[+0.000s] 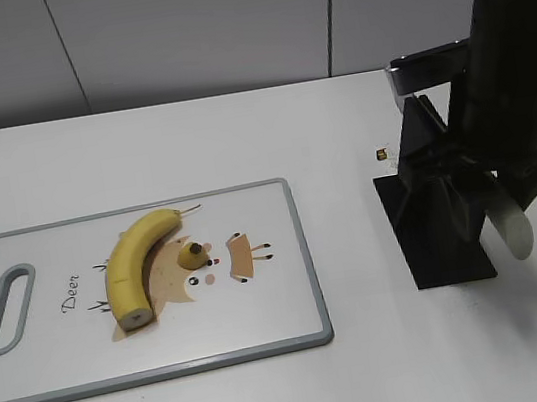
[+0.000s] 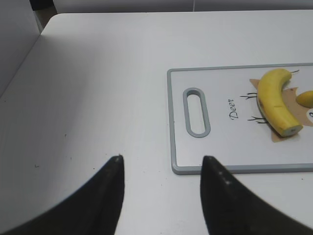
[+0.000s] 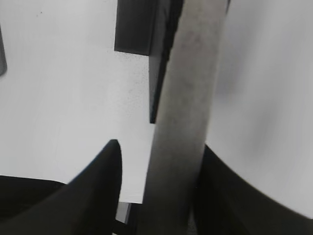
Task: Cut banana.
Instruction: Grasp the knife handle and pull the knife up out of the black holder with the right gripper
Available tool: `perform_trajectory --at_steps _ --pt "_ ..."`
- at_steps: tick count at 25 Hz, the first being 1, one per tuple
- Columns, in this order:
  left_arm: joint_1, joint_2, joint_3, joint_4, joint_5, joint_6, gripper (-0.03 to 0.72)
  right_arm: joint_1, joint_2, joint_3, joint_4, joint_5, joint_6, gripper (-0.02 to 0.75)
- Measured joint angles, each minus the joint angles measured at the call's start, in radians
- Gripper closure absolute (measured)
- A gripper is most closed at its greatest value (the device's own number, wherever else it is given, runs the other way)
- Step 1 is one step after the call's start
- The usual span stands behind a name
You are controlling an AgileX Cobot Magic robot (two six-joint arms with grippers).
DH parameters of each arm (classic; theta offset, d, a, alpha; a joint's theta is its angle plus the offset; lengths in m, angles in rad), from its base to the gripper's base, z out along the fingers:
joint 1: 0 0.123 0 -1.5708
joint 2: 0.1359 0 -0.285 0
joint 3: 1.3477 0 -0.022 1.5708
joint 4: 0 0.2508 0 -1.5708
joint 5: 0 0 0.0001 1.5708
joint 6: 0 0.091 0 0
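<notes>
The banana (image 1: 137,266) lies curved on the white cutting board (image 1: 277,260), its cut flat end facing the near edge. It also shows in the left wrist view (image 2: 275,103). My left gripper (image 2: 160,159) is open and empty over bare table, left of the board (image 2: 220,147); it is out of the exterior view. My right gripper (image 1: 534,186) hangs at the black knife stand (image 1: 439,226). A grey knife (image 3: 183,112) runs between its fingers (image 3: 160,147). It lies against the right finger, and a gap shows at the left finger. The knife's grey end (image 1: 516,230) pokes out below the arm.
A tiny yellow stub with a dark tip (image 1: 194,254) sits on the board beside the banana and shows in the left wrist view (image 2: 305,99). A small brown speck (image 1: 381,155) lies on the table left of the stand. A grey wall stands behind the table.
</notes>
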State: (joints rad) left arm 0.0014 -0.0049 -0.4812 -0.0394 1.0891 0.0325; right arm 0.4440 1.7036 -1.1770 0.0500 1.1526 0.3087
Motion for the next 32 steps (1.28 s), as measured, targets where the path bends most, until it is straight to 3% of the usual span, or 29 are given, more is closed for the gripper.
perform_trajectory --at_steps 6,13,32 --pt "0.0 0.0 0.0 0.001 0.0 0.0 0.206 0.0 0.006 0.0 -0.006 0.019 0.015 0.559" --pt "0.0 0.0 0.0 0.001 0.0 0.0 0.207 -0.001 -0.016 -0.021 -0.005 0.043 0.033 0.566" --pt "0.0 0.0 0.0 0.001 0.0 0.0 0.207 0.001 -0.194 -0.276 -0.05 0.076 0.057 0.574"
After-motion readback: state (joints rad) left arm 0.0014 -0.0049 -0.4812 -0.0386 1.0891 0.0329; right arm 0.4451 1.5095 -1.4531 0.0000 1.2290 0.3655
